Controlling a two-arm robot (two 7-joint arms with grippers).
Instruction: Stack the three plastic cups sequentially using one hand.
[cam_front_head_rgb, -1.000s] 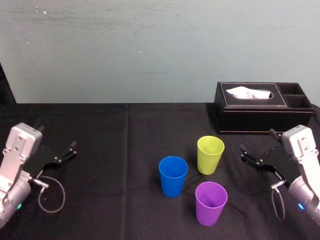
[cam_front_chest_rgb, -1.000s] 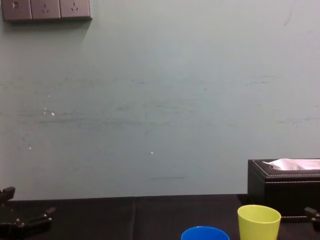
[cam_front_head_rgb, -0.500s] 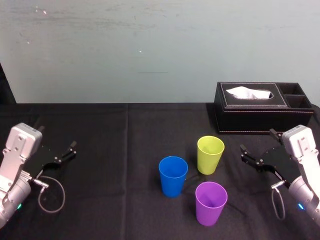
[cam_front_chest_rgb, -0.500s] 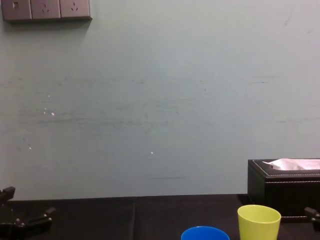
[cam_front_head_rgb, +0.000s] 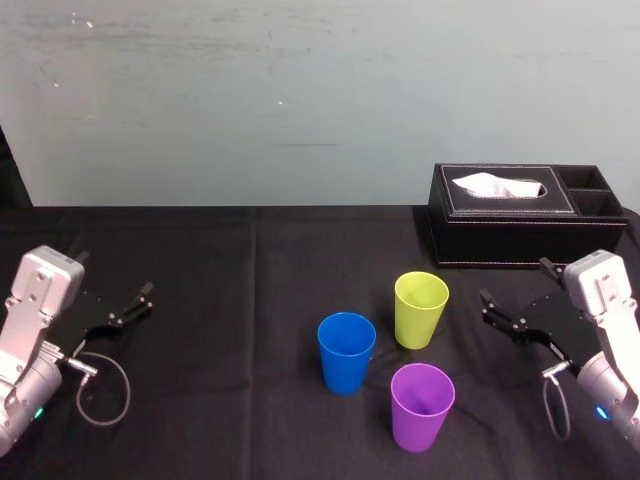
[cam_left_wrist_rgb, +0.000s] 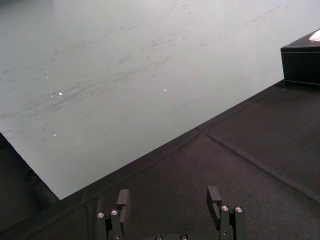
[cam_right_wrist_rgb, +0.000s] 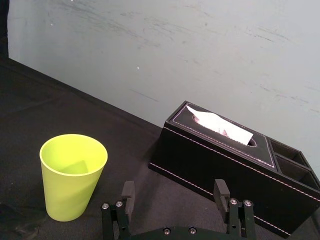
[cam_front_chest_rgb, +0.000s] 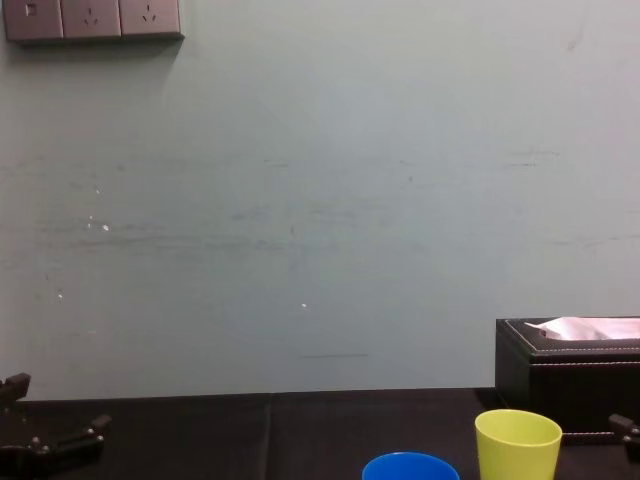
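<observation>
Change since earlier: nothing has moved; the three cups and both hands are at the same places as one second ago.
Head view, cups: the blue cup (cam_front_head_rgb: 346, 352), the yellow-green cup (cam_front_head_rgb: 421, 310) and the purple cup (cam_front_head_rgb: 422, 406) stand upright, mouths up. They are near each other but apart, in the middle of the black counter (cam_front_head_rgb: 230, 300). None is nested yet.
Head view, hands: the left hand (cam_front_head_rgb: 113, 275) is far at the left, well apart from the cups, its fingers apart and holding nothing. The right hand (cam_front_head_rgb: 514, 280) is near the yellow-green cup, in front of the black tissue box (cam_front_head_rgb: 510, 215), its fingers also apart and holding nothing.
Left wrist view: the fingers (cam_left_wrist_rgb: 123, 197) are spread over bare cloth.
Right wrist view: the fingers (cam_right_wrist_rgb: 128, 190) are spread; the yellow-green cup stands ahead, the tissue box to the right of it.
Chest view: the blue cup is cut off below its rim, and the yellow-green cup is cut at its lower part.
Handling, my judgement: the cups are probably light, thin and smooth, so they slip and tip easily. It is better to pinch the wall at the rim, one finger inside and one outside, with gentle force.
Hard to tell: whether a finger fits in the gaps between the cups.
</observation>
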